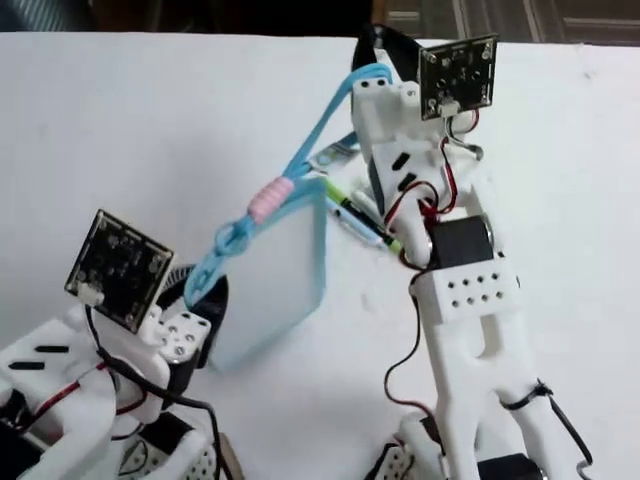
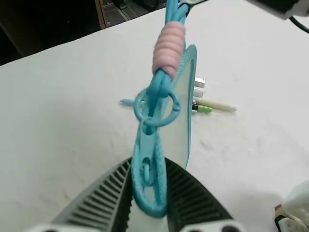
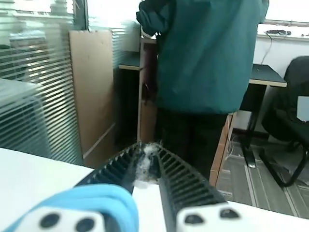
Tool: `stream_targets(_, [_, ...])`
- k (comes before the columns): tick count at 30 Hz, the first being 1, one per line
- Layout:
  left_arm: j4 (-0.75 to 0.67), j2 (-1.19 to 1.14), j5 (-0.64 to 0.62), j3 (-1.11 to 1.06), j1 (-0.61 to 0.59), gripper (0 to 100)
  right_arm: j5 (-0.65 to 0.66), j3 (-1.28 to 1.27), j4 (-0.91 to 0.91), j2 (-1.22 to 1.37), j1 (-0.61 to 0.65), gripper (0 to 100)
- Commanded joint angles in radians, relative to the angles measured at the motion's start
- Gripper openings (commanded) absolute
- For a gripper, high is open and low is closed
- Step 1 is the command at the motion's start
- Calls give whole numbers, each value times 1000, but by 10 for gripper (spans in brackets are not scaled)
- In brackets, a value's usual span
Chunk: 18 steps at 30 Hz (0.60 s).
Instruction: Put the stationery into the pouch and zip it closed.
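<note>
Left fingers [image 2: 106, 193] pinch the strap [image 2: 149, 179]; right fingers [image 3: 120, 166] are pressed together, the strap's far loop over their base, so the pouch [image 1: 285, 275] hangs between them. Pens [image 1: 358, 218] lie on the bench [image 1: 150, 130] beyond the pouch, nearer the right fingers.

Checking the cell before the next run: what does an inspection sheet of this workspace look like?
Surface: white table.
Job's things: pouch hangs off the table by its blue strap, between the arms; pens lie on the table, outside the pouch.
Clutter: nothing seen.
Grippers: left gripper shut on the strap's clasp end; right gripper shut, with the strap looped over it.
Cables: red and black wires loose along the right arm.
Surroundings: office desk, chair, blinds.
</note>
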State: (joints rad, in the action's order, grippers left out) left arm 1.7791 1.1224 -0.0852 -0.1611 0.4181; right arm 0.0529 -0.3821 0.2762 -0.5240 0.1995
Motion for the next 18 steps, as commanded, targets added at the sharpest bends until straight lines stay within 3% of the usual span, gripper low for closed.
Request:
stream_targets(1, [9,62,5,3,4,22,-12,55,-54,22,-111,16])
stream_targets(18, [11,147,6,3,12,22,-11,187,-107,246,-300,16])
